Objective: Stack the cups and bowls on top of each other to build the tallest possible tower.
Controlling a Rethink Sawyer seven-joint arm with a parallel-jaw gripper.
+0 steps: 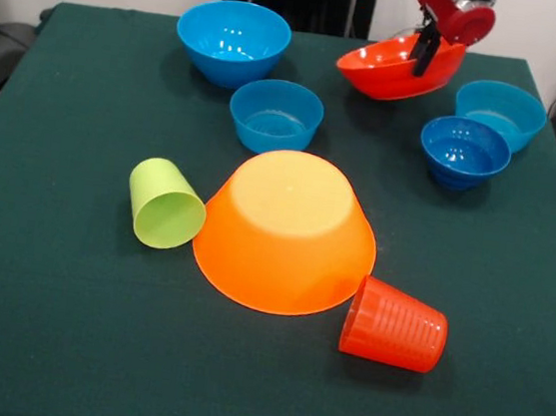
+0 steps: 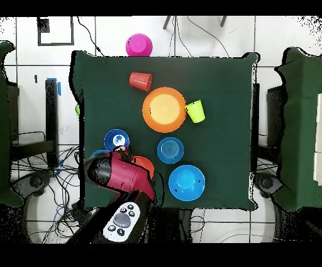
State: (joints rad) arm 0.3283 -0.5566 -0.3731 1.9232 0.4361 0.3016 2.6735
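End effector [image 1: 423,52] was clamped on the rim of the red-orange bowl [image 1: 394,73], black fingers straddling the bowl wall, one inside and one outside. Bowl was tilted, its open side facing up and to the left, and looked lifted at the far right of the green surface [image 1: 42,342]. Overhead, the arm covered most of that bowl.

Large light-orange bowl [image 1: 286,229] sat upside down mid-surface, nothing on top of it. Lime green cup [image 1: 165,203] lay on its side just beside that bowl's left edge, mouth toward the camera. Ribbed orange cup [image 1: 394,325] lay on its side at the bowl's front right, touching or nearly touching the rim.

Medium blue bowl [image 1: 233,40] stood upright at the far left. Small blue bowl [image 1: 275,115] stood upright just in front of it. Two more small blue bowls stood at the right: a darker one [image 1: 464,152] and a lighter one [image 1: 500,113] behind it, close together.

Pink bowl [image 2: 138,45] was upside down, off the surface edge in the overhead view.
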